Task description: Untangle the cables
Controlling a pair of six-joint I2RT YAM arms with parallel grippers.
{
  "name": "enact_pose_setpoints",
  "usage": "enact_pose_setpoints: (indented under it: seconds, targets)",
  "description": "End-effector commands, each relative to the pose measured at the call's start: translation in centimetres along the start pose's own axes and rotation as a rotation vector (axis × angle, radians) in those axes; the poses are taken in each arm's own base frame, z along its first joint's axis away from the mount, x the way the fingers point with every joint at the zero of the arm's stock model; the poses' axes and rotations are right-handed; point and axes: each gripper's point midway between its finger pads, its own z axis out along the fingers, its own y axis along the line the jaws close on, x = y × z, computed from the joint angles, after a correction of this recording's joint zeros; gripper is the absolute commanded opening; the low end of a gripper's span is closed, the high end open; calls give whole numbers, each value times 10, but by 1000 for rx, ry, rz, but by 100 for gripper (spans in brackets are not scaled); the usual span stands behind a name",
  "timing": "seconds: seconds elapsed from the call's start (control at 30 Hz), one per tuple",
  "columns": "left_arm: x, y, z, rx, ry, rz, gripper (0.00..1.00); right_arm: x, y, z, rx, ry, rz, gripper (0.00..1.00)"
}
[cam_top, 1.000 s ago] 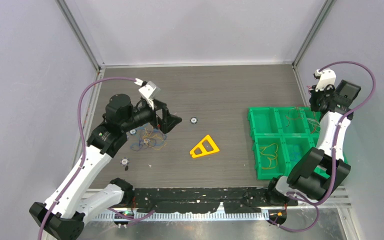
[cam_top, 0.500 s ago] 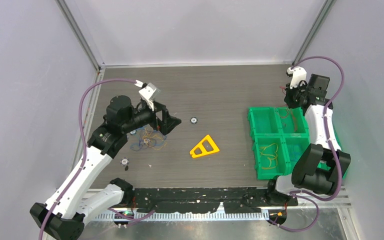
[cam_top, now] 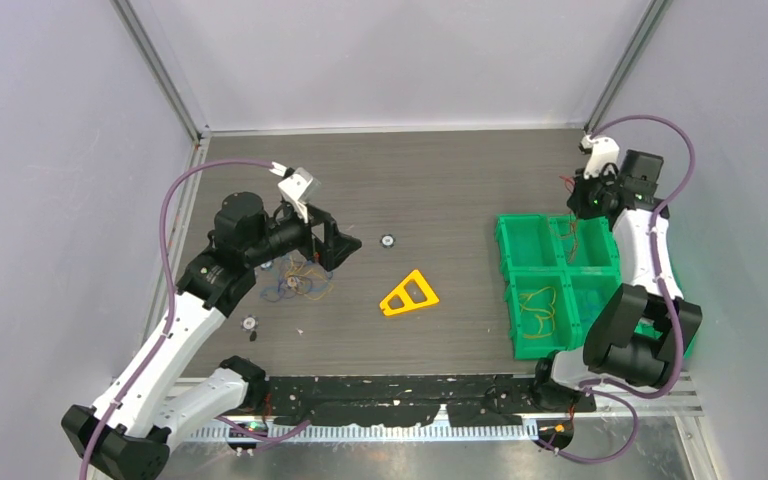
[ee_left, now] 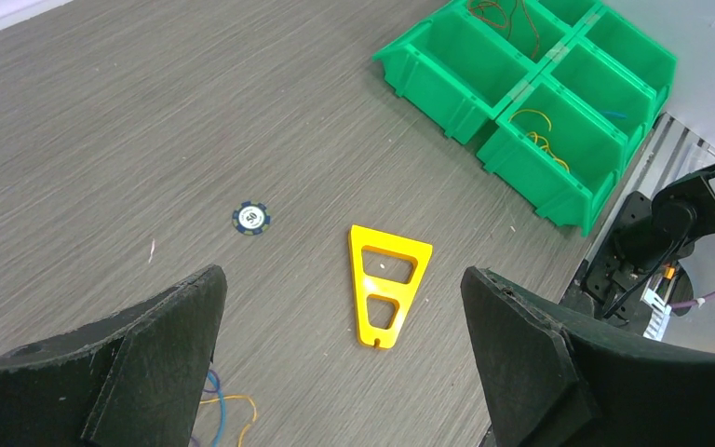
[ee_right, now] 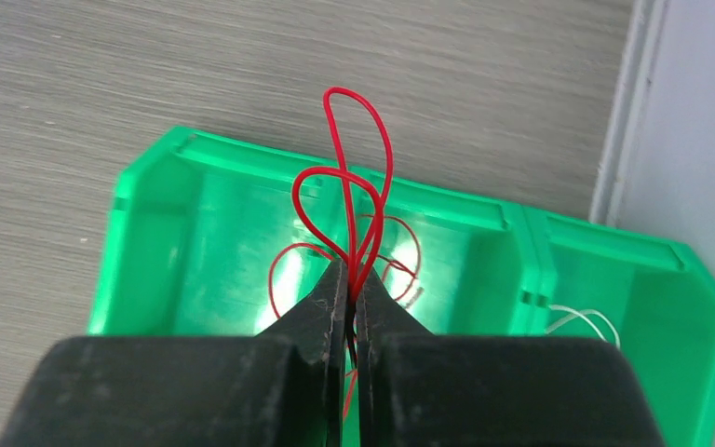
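A tangle of thin cables (cam_top: 295, 280) in blue, yellow and purple lies on the table under my left arm. A few of these cables' strands (ee_left: 216, 406) show beside the left finger in the left wrist view. My left gripper (cam_top: 342, 243) (ee_left: 342, 279) hangs wide open just right of the tangle, holding nothing. My right gripper (cam_top: 582, 203) (ee_right: 349, 279) is shut on a looped red cable (ee_right: 337, 90) above a back compartment of the green bins (ee_right: 149, 233). More red cable lies in that compartment.
The green bins (cam_top: 525, 225) stand at the right; yellow cables (cam_top: 538, 310) lie in a front compartment and a white cable (ee_right: 582, 317) in a back one. A yellow plastic triangle (cam_top: 392, 303) (ee_left: 391, 246) and a poker chip (cam_top: 387, 240) (ee_left: 251, 218) lie mid-table.
My right arm has swung left from the bins' far right side to over a back middle compartment, still gripping the red cable. The left arm has barely moved.
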Motion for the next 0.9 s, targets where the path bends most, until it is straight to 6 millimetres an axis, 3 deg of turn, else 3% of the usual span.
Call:
enact_pose_setpoints:
  seconds: [0.0,0.1,0.23,0.53,0.87]
  targets:
    - [-6,2,-1,-7,-31,0,100,0,-42,-7,29,-37,-32,5]
    - [-5,1,0,1,-27,-14,99,27,-61,-3,-25,18,-16,5]
    - [-6,2,3,3,-24,-28,100,60,-66,5,-76,106,-34,5]
    - [-3,5,5,-1,-16,-36,100,87,-63,15,-91,244,-202,5]
    - [-3,6,8,8,-14,-38,100,122,-55,29,-158,474,-197,5]
